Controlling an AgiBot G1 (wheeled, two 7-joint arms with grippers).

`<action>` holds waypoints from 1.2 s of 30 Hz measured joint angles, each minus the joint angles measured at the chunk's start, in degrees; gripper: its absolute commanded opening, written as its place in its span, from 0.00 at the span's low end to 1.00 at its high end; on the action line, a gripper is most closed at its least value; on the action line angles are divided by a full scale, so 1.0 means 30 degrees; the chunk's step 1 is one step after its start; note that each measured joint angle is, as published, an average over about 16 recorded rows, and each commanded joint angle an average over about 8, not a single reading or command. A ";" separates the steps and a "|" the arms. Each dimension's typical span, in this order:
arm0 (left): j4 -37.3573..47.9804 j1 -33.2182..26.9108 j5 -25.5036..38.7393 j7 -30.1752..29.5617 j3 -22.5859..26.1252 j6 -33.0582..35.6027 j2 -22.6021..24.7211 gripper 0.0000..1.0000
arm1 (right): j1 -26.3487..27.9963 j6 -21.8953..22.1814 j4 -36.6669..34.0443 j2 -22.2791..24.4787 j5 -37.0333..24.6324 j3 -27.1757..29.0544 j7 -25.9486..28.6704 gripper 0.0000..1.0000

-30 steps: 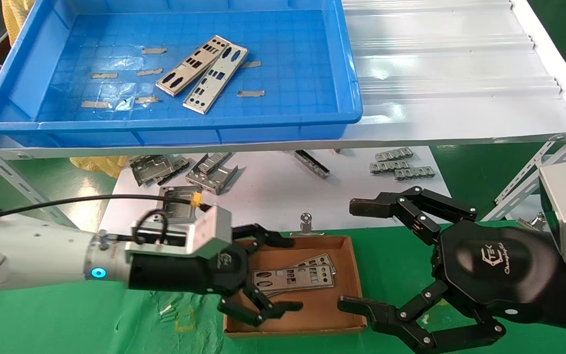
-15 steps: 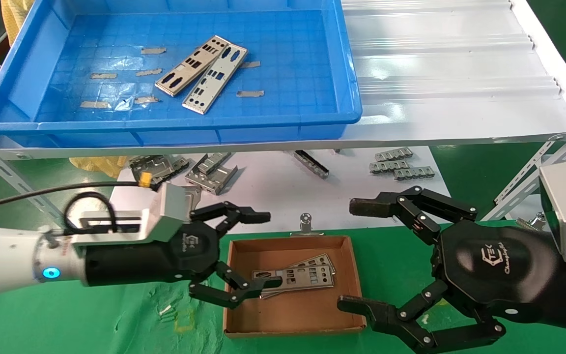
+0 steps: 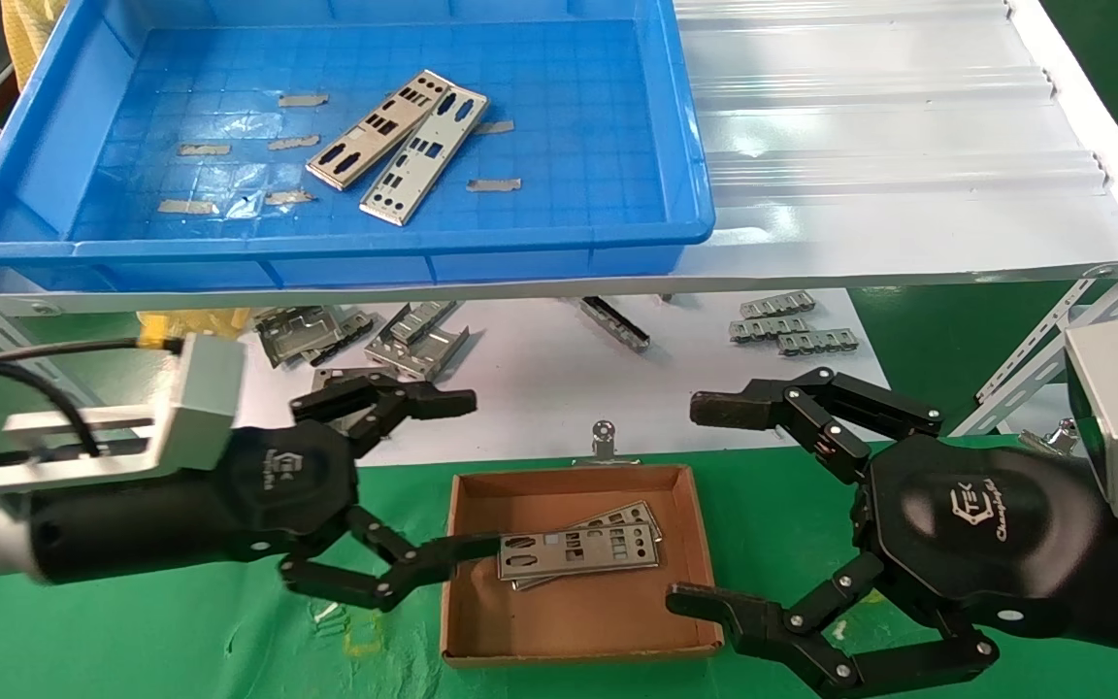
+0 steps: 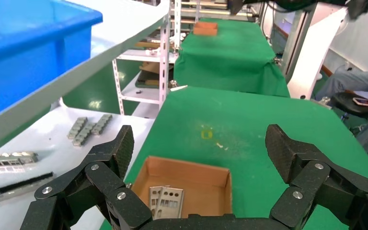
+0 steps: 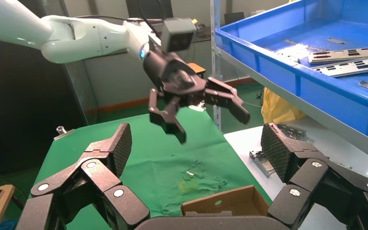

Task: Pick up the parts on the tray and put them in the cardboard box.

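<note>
Left gripper [image 3: 428, 481]: spread wide, empty, just left of cardboard box [image 3: 578, 621], clear for next pick. Right gripper [image 3: 714, 505]: parked right of box, fingers open. Two parts [image 3: 399, 150] flat in tray [image 3: 326, 262]; others stacked in box.

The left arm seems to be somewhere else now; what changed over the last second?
The left end effector, open and empty, drew back from over the cardboard box toward the robot's left. The plates in the box, the two plates in the blue tray and the open right end effector stayed put.
</note>
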 measured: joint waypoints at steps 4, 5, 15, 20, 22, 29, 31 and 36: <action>-0.1403 0.0600 -0.0506 -0.0778 -0.0579 -0.0080 -0.0815 1.00 | 0.0000 0.0000 0.0000 0.0000 0.0000 0.0000 0.0000 1.00; -0.1752 0.0750 -0.0632 -0.0971 -0.0723 -0.0100 -0.1017 1.00 | 0.0000 0.0000 0.0000 0.0000 0.0000 0.0000 0.0000 1.00; -0.5250 0.2246 -0.1894 -0.2910 -0.2167 -0.0300 -0.3047 1.00 | 0.0000 0.0000 0.0000 0.0000 0.0000 0.0000 0.0000 1.00; -0.6818 0.2914 -0.2461 -0.3763 -0.2814 -0.0381 -0.3955 1.00 | -0.0001 0.0001 -0.0001 0.0000 0.0001 0.0000 0.0000 1.00; -0.7342 0.3138 -0.2654 -0.4032 -0.3032 -0.0407 -0.4259 1.00 | -0.0001 0.0002 -0.0002 0.0000 0.0002 0.0000 0.0000 1.00; -0.8379 0.3590 -0.3053 -0.4557 -0.3469 -0.0461 -0.4863 1.00 | -0.0003 0.0004 -0.0004 0.0001 0.0004 0.0001 -0.0001 1.00; -0.8459 0.3628 -0.3087 -0.4592 -0.3504 -0.0465 -0.4910 1.00 | -0.0004 0.0004 -0.0005 0.0001 0.0004 0.0001 -0.0001 1.00; -0.8423 0.3621 -0.3082 -0.4570 -0.3493 -0.0472 -0.4894 1.00 | -0.0005 0.0005 -0.0005 0.0001 0.0005 0.0001 -0.0001 1.00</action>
